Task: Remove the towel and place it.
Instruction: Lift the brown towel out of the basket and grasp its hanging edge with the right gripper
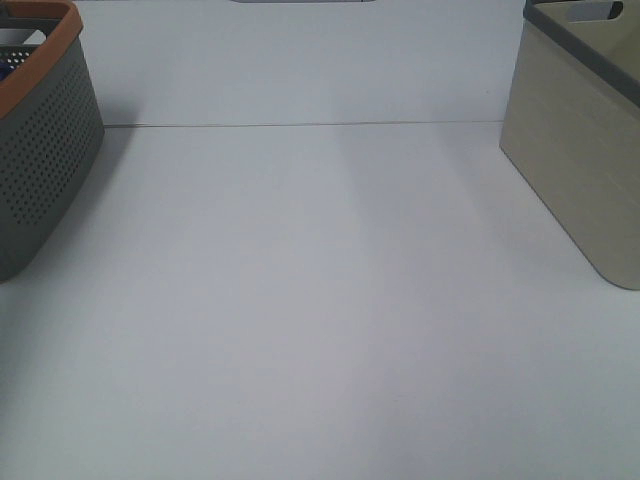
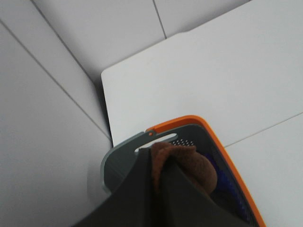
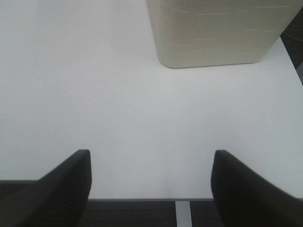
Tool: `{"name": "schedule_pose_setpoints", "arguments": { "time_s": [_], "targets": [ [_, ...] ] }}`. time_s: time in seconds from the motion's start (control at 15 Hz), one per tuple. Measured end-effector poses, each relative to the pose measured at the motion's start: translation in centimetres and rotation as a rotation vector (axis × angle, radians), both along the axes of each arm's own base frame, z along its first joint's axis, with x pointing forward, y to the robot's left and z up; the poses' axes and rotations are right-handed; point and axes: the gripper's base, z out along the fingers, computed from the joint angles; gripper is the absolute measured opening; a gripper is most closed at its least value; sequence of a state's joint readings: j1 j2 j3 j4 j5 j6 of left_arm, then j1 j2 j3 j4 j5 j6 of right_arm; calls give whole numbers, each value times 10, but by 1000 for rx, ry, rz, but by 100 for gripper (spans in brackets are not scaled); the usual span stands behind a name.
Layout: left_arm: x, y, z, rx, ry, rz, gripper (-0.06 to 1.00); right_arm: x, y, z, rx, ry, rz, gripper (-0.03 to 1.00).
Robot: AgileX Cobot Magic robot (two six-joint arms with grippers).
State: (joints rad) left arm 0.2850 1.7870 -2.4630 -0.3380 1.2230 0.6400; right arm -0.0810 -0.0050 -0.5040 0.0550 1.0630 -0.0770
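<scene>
The towel (image 2: 189, 163) is a dark maroon-brown plush bunch, seen only in the left wrist view. My left gripper (image 2: 154, 163) is shut on its edge and holds it high above the grey basket with the orange rim (image 2: 221, 145). That basket also shows at the left edge of the exterior high view (image 1: 45, 160), where neither the towel nor any gripper is in view. My right gripper (image 3: 150, 157) is open and empty, well above the white table.
A beige basket with a grey rim (image 1: 580, 160) stands at the right of the table and shows in the right wrist view (image 3: 218, 33). Something blue (image 2: 223, 176) lies inside the grey basket. The white table (image 1: 320, 300) lies between the two baskets.
</scene>
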Motion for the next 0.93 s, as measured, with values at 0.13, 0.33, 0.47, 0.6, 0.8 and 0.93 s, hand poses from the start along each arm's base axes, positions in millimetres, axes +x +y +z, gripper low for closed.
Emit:
{"name": "schedule_pose_setpoints", "arguments": {
  "time_s": [0.13,0.33,0.47,0.6,0.8,0.93],
  "targets": [
    [-16,-13,15,-14,-62,-87,0,0,0,0,0,0,0,62],
    [-31,-28,30,-82,-122,-184,0,0,0,0,0,0,0,62],
    [-39,-45,40,-195,-180,-335,0,0,1,0,12,-1,8,62],
    [-40,-58,42,-202,-203,-424,0,0,2,0,21,-3,15,62],
    [-39,-103,38,-89,-196,-562,0,13,7,14,20,-11,85,62],
    [-38,-133,34,0,-179,-578,0,31,13,30,59,-71,161,62]
  ]
}}
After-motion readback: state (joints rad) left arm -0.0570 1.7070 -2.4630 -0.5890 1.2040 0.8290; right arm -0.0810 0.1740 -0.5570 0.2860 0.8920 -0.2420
